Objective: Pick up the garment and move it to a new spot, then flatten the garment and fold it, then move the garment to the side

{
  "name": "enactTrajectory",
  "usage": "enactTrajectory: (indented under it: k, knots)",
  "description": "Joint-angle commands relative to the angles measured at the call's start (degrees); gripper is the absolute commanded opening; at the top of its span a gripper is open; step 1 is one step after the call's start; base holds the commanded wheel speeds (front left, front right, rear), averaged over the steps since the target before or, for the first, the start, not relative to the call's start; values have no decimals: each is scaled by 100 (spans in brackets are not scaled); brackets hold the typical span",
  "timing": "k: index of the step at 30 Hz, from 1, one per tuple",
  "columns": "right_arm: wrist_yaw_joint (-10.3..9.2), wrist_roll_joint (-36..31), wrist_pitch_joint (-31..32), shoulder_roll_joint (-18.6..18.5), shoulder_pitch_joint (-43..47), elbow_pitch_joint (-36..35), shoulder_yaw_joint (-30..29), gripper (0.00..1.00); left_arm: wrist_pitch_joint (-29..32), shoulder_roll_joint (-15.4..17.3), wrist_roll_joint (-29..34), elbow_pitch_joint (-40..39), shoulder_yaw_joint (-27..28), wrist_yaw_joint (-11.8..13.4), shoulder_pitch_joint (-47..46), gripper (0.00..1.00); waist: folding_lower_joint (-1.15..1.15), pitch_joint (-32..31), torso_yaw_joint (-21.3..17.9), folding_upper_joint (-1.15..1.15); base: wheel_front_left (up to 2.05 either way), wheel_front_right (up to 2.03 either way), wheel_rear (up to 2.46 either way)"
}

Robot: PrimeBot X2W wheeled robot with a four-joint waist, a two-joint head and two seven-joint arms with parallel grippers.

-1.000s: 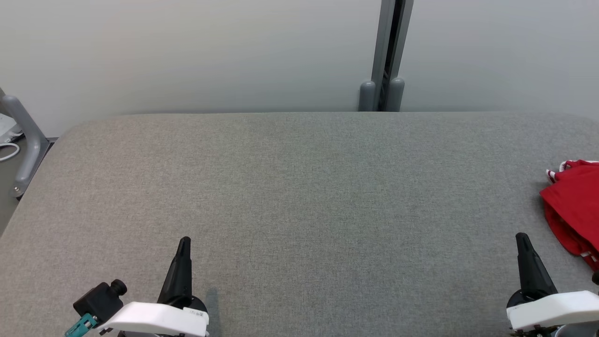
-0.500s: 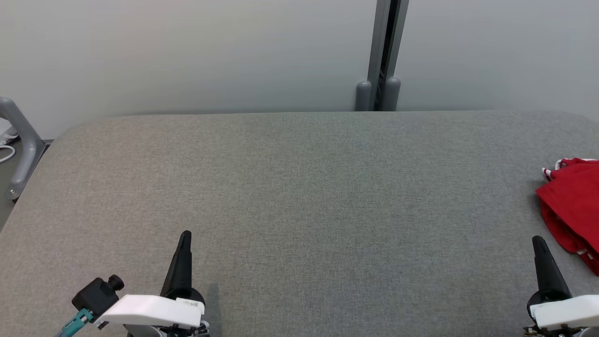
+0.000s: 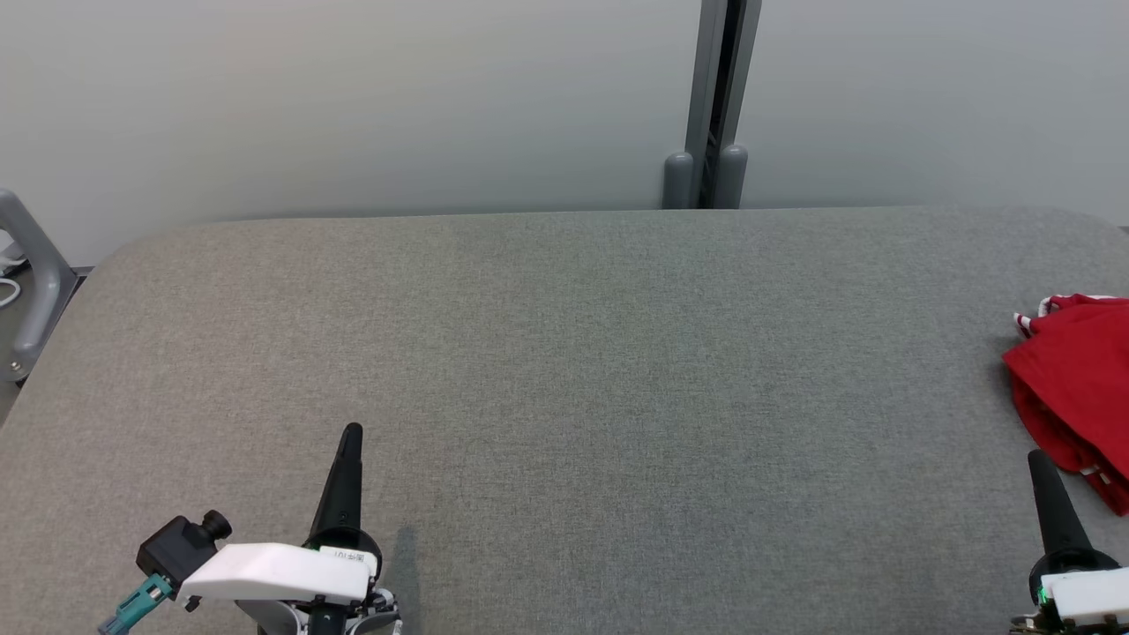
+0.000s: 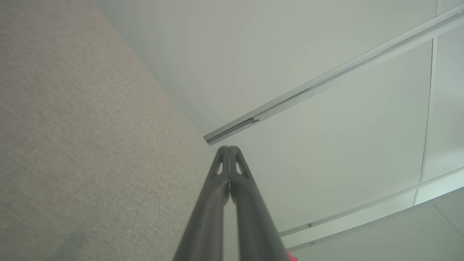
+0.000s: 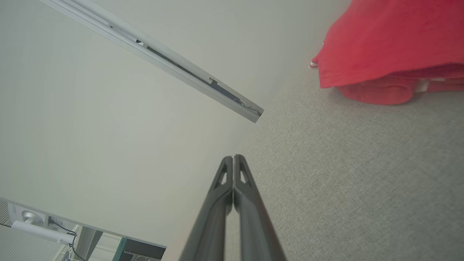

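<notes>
The garment [image 3: 1078, 386] is a folded red piece with white trim, lying at the right edge of the grey fabric table [image 3: 564, 353]; the right wrist view has the garment [image 5: 391, 50] at its upper right. My right gripper [image 3: 1037, 459] is shut and empty, just in front of the garment's near edge without touching it. In its own wrist view the right gripper [image 5: 233, 157] has its fingers pressed together above the table. My left gripper [image 3: 351, 432] is shut and empty over the table's near left, far from the garment, and its tips [image 4: 229, 148] meet in the left wrist view.
A pale wall stands behind the table with a grey vertical post [image 3: 706, 106] at its middle. A grey metal rail [image 3: 31, 265] stands off the table's left edge. Bare grey cloth stretches between the two grippers.
The whole picture has shifted a little leftward, so the camera has turned. In the picture, my right gripper has slid toward the lower right corner, and the left one has edged upward. The garment lies as before.
</notes>
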Motion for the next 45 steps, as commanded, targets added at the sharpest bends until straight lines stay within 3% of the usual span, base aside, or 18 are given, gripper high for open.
enactTrajectory:
  k: [1, 45]
  knots:
    - [1, 187, 67, -38, 1, -94, -73, 0, 33, 30, -149, -44, -1, -57, -164, 0, 0, 0, -6, 0, 0, 0, 0]
    - [1, 2613, 828, -82, 250, -336, -743, 0, 385, 46, -2005, 54, -76, -199, -426, 0, 0, 2, -179, 0, 0, 0, 0]
